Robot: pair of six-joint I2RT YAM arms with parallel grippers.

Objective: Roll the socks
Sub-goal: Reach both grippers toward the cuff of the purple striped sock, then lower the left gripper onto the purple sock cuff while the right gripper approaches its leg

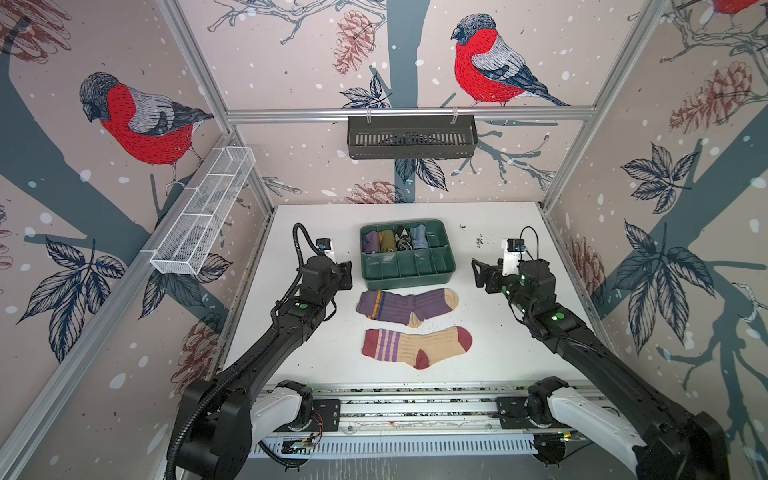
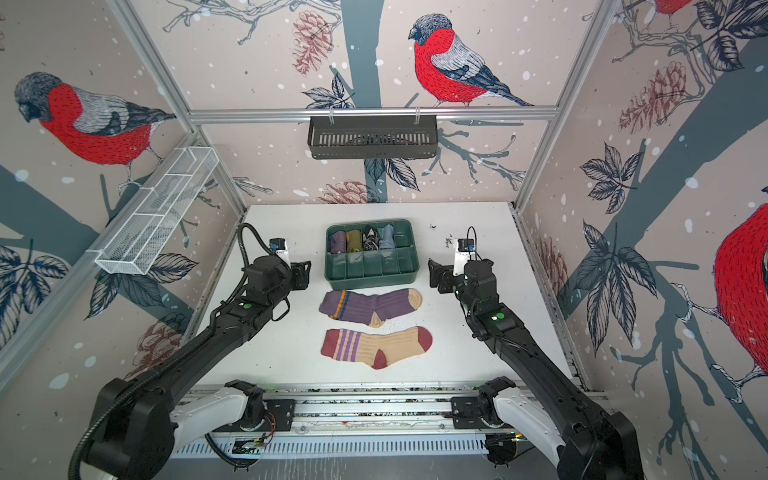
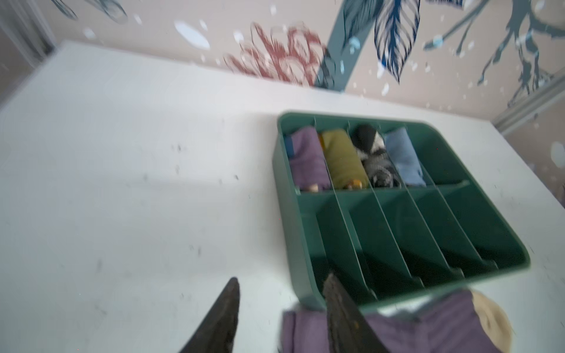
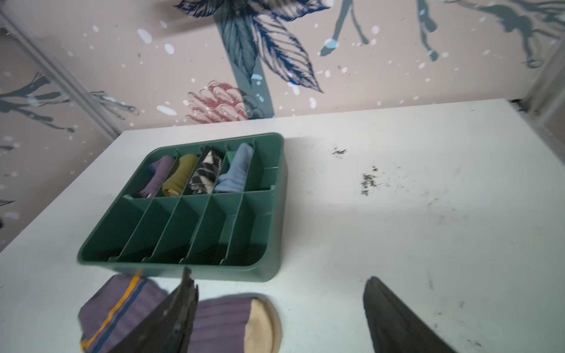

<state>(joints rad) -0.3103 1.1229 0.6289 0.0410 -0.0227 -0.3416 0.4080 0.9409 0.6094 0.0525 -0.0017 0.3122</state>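
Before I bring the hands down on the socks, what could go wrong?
1. The purple sock lies right beside the green tray; the left hand, near its corner, could knock it.
2. The purple sock's heel nearly meets the tan sock, so pinching one might drag the other.

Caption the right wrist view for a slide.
Open right claw faces a green divided plastic tray holding four rolled sock bundles; a purple ribbed sock with tan toe lies flat before it.

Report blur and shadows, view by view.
Both top views: sharp, evenly lit, ribs on the purple sock and tan sock readable. Left wrist view: motion-smeared, tray edges soft. Right wrist view: milder blur; a soft shadow lies on the table beside the tray.
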